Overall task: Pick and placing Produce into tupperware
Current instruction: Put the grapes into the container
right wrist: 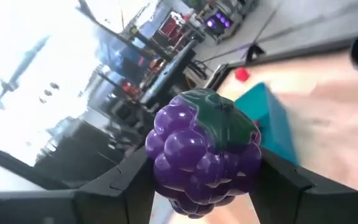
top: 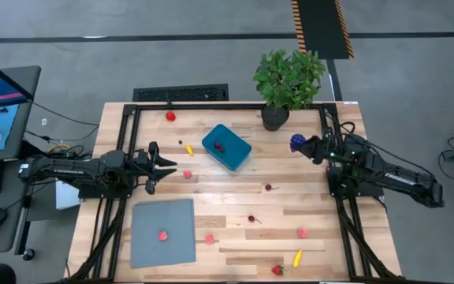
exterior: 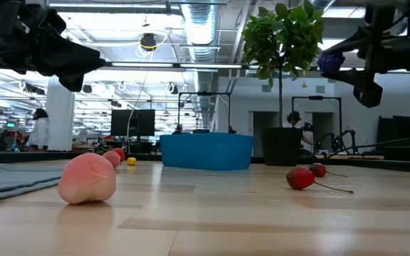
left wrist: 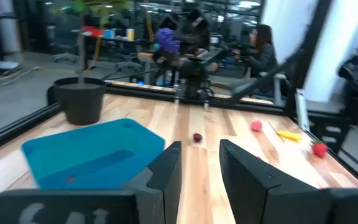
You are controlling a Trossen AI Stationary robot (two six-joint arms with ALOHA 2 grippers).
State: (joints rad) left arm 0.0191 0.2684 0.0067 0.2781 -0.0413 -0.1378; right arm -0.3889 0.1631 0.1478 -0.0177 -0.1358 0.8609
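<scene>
We see the right gripper (top: 304, 145) raised beside the potted green plant (top: 287, 81), its jaws clamped on a purple plastic grape bunch (right wrist: 205, 151). The teal-blue rounded plastic tupperware (top: 226, 147) sits mid-table holding small dark red pieces. The left gripper (top: 169, 167) hovers near it, jaws partly open and empty.

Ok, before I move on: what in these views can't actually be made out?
- Tupperware contents: two small dark-red pieces in the high view, too small to identify; its wall hides them in the low view.
- Grapes: the right end effector holds them; their far side faces away from the right wrist view.
- Left end effector: dark and small from above; nothing shows between its fingers.
</scene>
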